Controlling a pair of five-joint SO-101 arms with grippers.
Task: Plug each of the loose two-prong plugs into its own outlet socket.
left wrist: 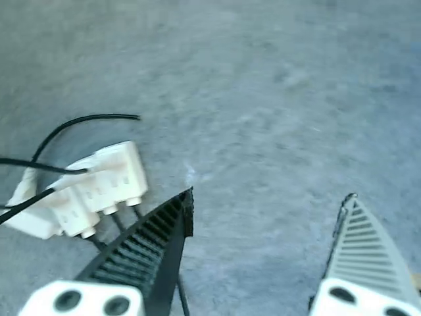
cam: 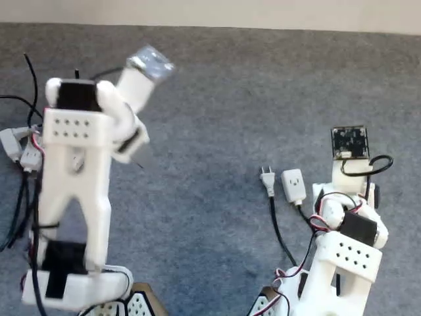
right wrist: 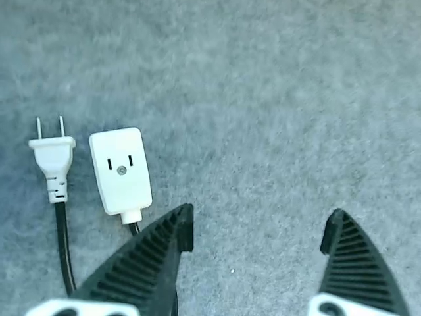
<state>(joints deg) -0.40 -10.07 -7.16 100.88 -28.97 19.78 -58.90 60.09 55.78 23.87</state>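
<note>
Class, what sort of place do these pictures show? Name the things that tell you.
Probably a robotics test bench: a grey carpeted surface, the left arm and right arm side by side, and a loose plug beside a socket.

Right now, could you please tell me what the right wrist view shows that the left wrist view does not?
Right wrist view: a white two-prong plug on a black cord, lying beside a white socket without touching it, both to the left of the right tool. Left wrist view: a cluster of white connectors with black cords, next to the left tool. Shared: grey carpet, and each tool open and holding nothing.
</note>
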